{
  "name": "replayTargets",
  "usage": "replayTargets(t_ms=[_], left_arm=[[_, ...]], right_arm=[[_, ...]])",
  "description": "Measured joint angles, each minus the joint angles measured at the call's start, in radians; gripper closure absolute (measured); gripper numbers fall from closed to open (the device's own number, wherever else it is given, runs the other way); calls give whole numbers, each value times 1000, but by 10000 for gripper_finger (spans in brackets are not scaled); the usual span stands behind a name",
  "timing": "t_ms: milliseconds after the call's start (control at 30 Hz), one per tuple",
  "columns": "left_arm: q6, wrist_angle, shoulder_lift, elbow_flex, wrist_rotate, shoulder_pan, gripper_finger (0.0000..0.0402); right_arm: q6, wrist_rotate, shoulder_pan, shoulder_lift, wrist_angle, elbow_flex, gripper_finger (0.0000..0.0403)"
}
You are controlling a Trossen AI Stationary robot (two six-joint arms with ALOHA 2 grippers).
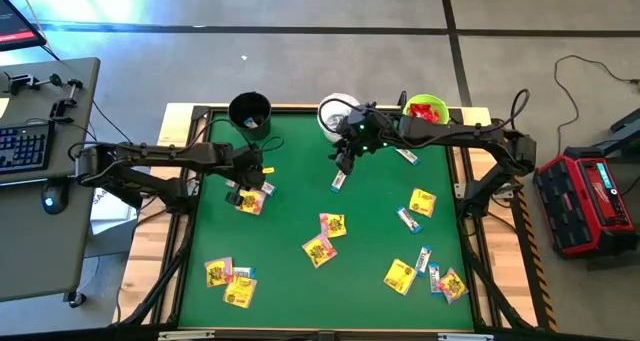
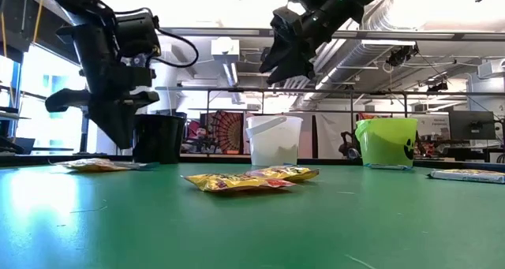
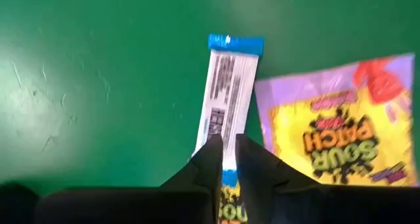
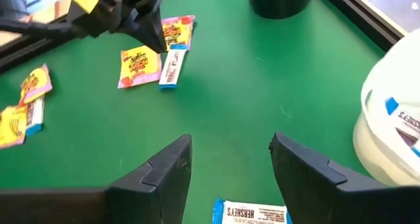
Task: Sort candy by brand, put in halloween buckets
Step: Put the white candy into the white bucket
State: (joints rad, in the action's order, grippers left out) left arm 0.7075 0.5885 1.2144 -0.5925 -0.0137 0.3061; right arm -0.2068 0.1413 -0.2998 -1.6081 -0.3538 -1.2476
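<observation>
Left of centre in the overhead frame, the left end effector (image 1: 247, 188) hovers nearly shut above one end of a slim white-and-blue bar (image 3: 225, 96), whose long axis runs straight away from it, beside a Sour Patch packet (image 3: 338, 138). Upper centre, the right end effector (image 1: 343, 165) hovers open above a Hershey's bar (image 4: 249, 213).

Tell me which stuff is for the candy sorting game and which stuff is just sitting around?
For the job:
- yellow Sour Patch packets
- white-and-blue Hershey's bars
- red candy in the lime green bucket
- black bucket
- white bucket
- left gripper, right gripper

Just lying about:
- keyboard and mouse on the side desk
- red case on the floor
</observation>
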Motion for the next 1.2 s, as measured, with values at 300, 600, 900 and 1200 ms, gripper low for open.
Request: replayTargets(t_ms=[300, 600, 900, 1200], left_arm=[[-32, 26, -1, -3, 27, -2, 377], [-17, 23, 50, -3, 27, -2, 279], [-15, -66, 153, -3, -21, -4, 277], [-25, -50, 167, -5, -21, -32, 361]], right_arm=[[77, -39, 56, 0, 0, 0, 221], [53, -112, 85, 0, 0, 0, 221], [51, -122, 84, 0, 0, 0, 221], [51, -121, 85, 0, 0, 0, 221]])
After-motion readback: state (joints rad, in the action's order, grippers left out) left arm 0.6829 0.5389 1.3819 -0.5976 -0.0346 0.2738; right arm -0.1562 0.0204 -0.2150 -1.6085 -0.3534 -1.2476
